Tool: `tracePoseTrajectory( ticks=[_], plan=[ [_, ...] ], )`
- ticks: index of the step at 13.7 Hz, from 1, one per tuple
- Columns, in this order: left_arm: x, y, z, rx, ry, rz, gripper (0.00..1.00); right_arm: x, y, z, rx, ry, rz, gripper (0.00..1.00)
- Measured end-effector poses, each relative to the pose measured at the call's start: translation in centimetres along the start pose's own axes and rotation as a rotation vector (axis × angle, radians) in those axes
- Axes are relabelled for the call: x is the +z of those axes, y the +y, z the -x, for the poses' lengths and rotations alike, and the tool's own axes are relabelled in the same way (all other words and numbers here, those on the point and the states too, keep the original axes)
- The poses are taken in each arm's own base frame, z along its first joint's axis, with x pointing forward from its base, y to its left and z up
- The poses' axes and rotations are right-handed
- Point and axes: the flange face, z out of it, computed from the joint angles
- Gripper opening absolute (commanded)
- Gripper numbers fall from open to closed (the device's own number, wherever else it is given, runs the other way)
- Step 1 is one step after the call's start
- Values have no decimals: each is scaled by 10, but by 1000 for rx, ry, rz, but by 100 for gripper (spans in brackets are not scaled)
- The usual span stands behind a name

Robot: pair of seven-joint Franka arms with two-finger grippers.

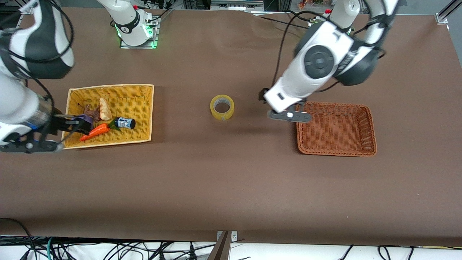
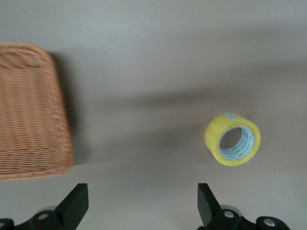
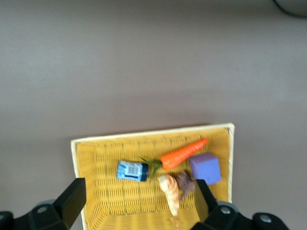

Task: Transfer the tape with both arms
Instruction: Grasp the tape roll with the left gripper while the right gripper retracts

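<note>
A robotics lab: two white arms [image 1: 317,68] bolted on green-lit bases [image 1: 139,36] at a brown-covered tabletop [image 1: 231,187], bundles of black cables [image 1: 119,251] along its edge, and aluminium framing [image 1: 445,12] at one corner.

Purple block [image 1: 85,119] mostly hidden by right hand [image 1: 74,124], left hand [image 2: 141,203] in view

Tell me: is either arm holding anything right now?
Nothing is held. Both sets of jaws stand open and empty; the tape sits alone on the table.
</note>
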Motion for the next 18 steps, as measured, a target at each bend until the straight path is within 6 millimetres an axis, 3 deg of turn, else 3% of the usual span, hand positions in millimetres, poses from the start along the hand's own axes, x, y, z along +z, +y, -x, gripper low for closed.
tracePoseTrajectory(
  ticks=[2, 4, 8, 11, 13, 15, 16, 18],
  plan=[
    [55, 35, -2, 36, -21, 1, 100, -3, 47, 21, 20, -8, -27, 100],
    [109, 58, -6, 50, -32, 9, 100, -12, 73, 41, 59, 26, -31, 100],
    [190, 95, 0, 26, 1, 35, 100, -41, 74, 66, 95, 97, -51, 100],
    [226, 109, 13, 35, 28, -50, 97, -72, 71, 93, 101, 92, -100, 100],
    [245, 117, 21, 35, 24, -67, 67, -79, 71, 101, 101, 79, -105, 100],
    [257, 122, 22, 35, 33, -54, 5, -74, 71, 99, 101, 69, -104, 100],
    [260, 122, 22, 34, 35, -50, 0, -70, 70, 97, 101, 61, -104, 100],
    [259, 120, 18, 27, 43, -47, 0, -61, 69, 92, 100, 46, -104, 100]
  ],
)
